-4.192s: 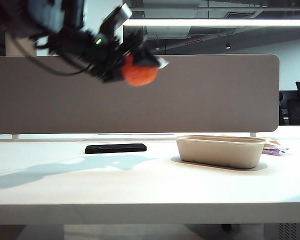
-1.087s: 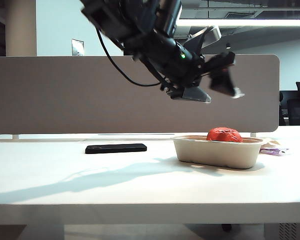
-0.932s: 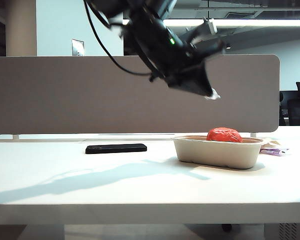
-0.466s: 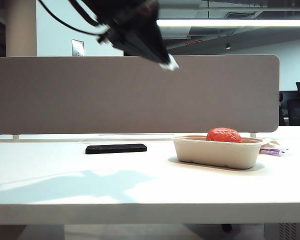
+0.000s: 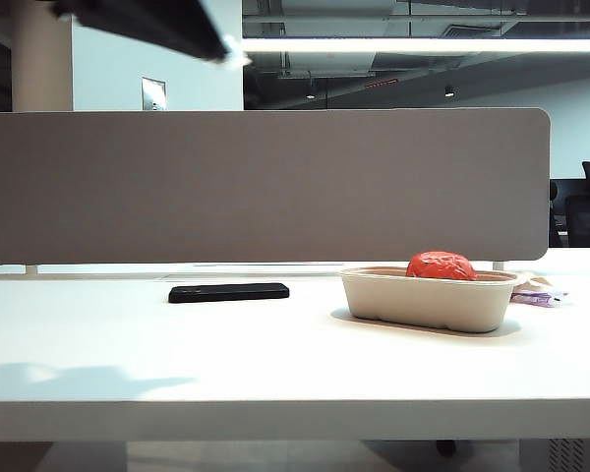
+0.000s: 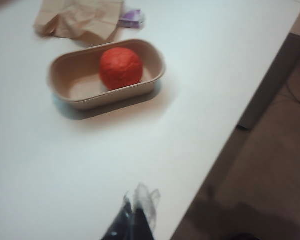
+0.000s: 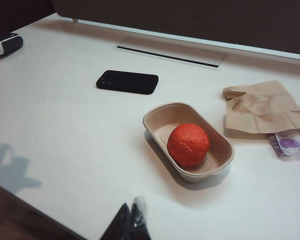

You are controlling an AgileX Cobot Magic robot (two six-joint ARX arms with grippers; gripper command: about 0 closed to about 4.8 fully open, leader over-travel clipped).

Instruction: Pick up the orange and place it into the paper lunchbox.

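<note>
- The orange [image 7: 188,144] is sitting inside the paper lunchbox [image 7: 155,116], toward one end of the tray, so by the look of it you are finishing the task and only the pull-back remains.
- Your left end effector [image 6: 136,221] is hanging high above the counter [image 5: 275,344], well apart from the lunchbox; its fingers are nearly closed, with a bit of clear plastic at their tips.
- In the exterior view that arm is showing only as a dark blurred shape in the upper left corner, with the left end effector tip [image 5: 234,57] far from the lunchbox [image 5: 428,300] and the orange [image 5: 441,265].
- Your right end effector [image 7: 130,220] is also hovering clear of the lunchbox; its fingers are appearing closed with nothing between them, though only the tips are in view.
- To do this step well, keep both arms high and away from the lunchbox while you are retreating, so that nothing is nudging the light pulp tray or rolling the orange out of it.
- The black phone [image 7: 127,81] is lying flat on the counter, well apart from the lunchbox on the side away from the paper bag; avoid sweeping low over it.
- The crumpled brown paper bag [image 7: 264,109] and a small purple wrapper [image 7: 290,144] are resting near the lunchbox on its far side; leave them undisturbed.
- Check that the orange is lying still in the lunchbox before you are parking the arms.
</note>
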